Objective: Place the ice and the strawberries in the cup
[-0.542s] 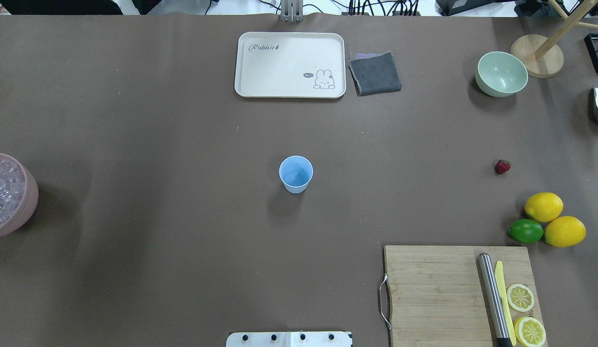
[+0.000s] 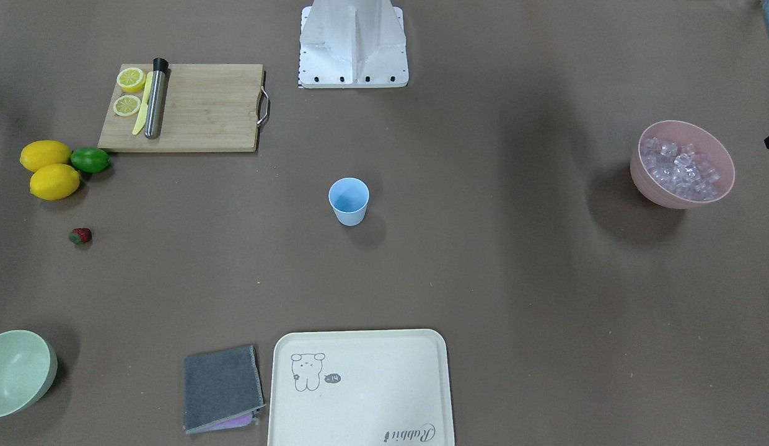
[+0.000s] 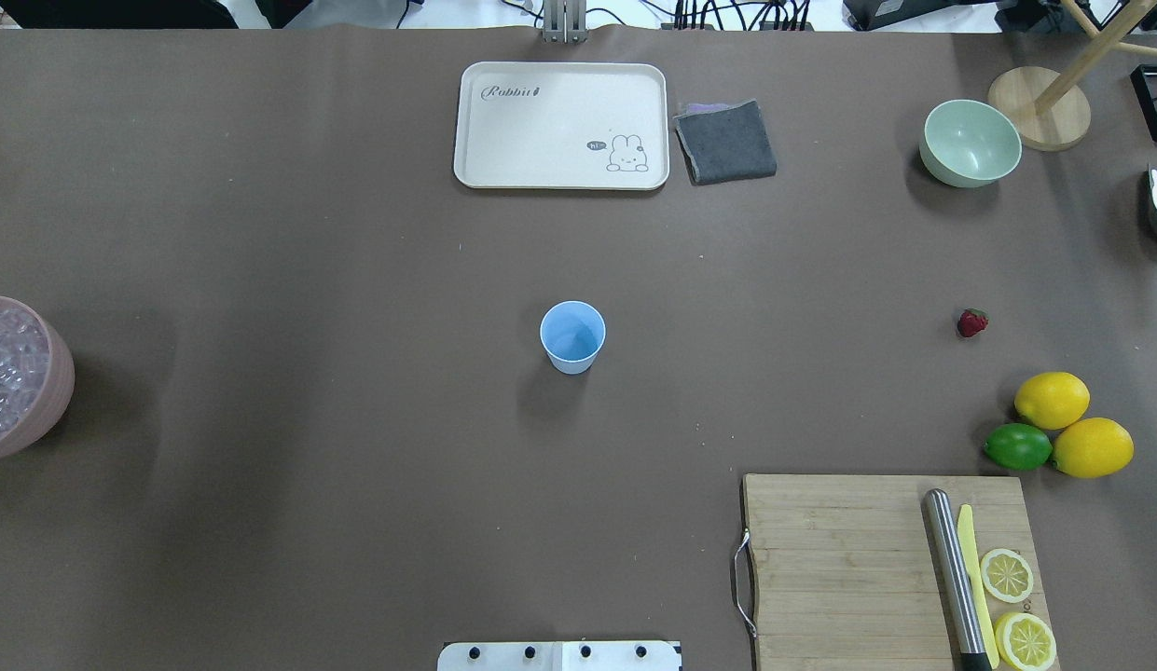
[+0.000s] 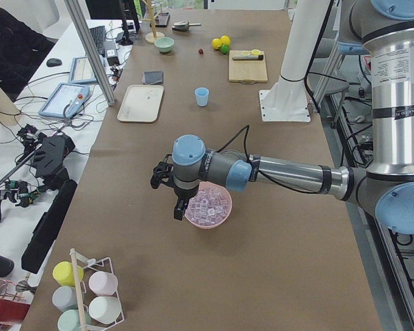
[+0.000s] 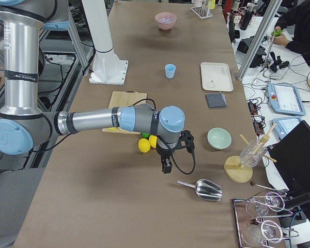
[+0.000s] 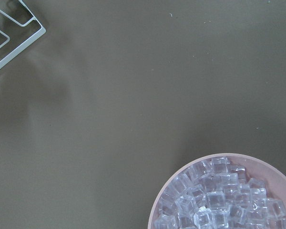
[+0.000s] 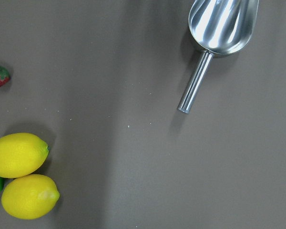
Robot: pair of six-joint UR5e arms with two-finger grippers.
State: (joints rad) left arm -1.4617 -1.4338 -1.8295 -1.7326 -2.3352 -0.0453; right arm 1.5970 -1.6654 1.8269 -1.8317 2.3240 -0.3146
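No change on table vs. half a sec ago: task not started.
Cup (image 3: pixel 572 335) stands empty at table centre. Strawberry (image 3: pixel 971 322) lies near right edge, apart from lemons (image 3: pixel 1072 424) and lime (image 3: pixel 1017 446). Ice (image 2: pixel 678 167) heaped in pink bowl (image 2: pixel 663 195) at left edge. L gripper (image 4: pixel 178 212) hangs beside bowl, R gripper (image 5: pixel 166 166) between lemons and scoop (image 7: pixel 221 24). Jaws of both: cannot tell. Judged no obstacle.
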